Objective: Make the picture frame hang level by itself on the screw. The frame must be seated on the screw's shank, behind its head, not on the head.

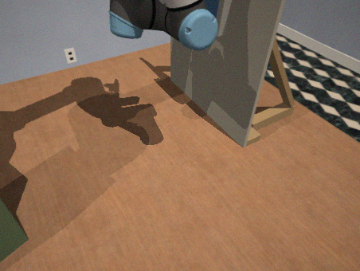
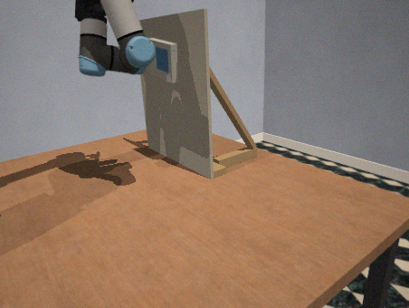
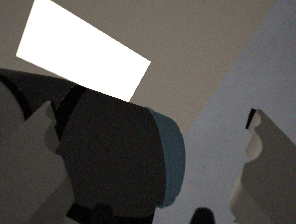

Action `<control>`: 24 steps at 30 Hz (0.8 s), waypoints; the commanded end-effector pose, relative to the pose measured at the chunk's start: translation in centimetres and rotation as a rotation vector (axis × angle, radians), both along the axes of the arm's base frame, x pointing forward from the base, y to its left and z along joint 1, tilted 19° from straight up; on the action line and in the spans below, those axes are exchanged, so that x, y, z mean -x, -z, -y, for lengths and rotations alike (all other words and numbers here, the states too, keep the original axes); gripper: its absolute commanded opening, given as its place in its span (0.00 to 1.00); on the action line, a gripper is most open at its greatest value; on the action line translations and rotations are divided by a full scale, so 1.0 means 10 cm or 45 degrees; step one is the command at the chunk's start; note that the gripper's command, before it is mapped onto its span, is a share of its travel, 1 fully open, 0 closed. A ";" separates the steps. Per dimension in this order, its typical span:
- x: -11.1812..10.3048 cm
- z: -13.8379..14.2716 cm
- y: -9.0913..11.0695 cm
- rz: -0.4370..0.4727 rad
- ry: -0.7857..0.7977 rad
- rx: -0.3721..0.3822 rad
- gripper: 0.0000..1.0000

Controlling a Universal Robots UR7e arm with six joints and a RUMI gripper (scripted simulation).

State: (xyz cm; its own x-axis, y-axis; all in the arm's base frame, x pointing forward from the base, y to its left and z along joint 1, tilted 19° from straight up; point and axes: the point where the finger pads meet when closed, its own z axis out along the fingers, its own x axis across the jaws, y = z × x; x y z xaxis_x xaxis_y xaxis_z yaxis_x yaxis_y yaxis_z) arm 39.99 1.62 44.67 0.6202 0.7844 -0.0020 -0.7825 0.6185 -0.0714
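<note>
The picture frame (image 2: 173, 63) (image 1: 224, 17), pale with a blue picture, is against the upper part of the grey upright board (image 2: 190, 122) (image 1: 235, 80). In the exterior view its top edge slopes down to the right relative to the board's top edge, so it looks tilted. The arm covers its left part. The screw is hidden, so its seating cannot be told. My gripper (image 3: 152, 106) is open in the wrist view, with its jaws wide apart and nothing held. In the top and exterior views its fingers are hidden or out of frame; the arm's wrist is in front of the board near the frame.
A wooden brace (image 1: 282, 73) (image 2: 233, 109) supports the board from behind on the table (image 1: 199, 207) (image 2: 204, 235). A green block (image 1: 9, 231) shows at the left edge of the top view. Blue-grey walls stand behind. The wrist view shows an arm link (image 3: 115, 155) and a bright white panel (image 3: 82, 50).
</note>
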 end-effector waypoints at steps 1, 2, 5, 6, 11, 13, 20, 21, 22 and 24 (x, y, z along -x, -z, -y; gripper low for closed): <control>-0.06 0.03 0.00 -0.031 0.030 -0.022 1.00; -0.05 0.02 -0.01 -0.028 0.030 -0.021 1.00; -0.05 0.02 -0.01 -0.025 0.030 -0.020 1.00; -0.05 0.02 -0.01 -0.025 0.030 -0.020 1.00; -0.05 0.03 -0.01 -0.025 0.031 -0.020 1.00; -0.05 0.03 -0.01 -0.025 0.031 -0.020 1.00; -0.07 0.03 0.01 -0.044 0.040 -0.027 1.00; -0.08 0.03 0.01 -0.050 0.043 -0.029 1.00; -0.09 0.03 0.01 -0.056 0.048 -0.031 1.00; -0.09 0.03 0.01 -0.056 0.048 -0.031 1.00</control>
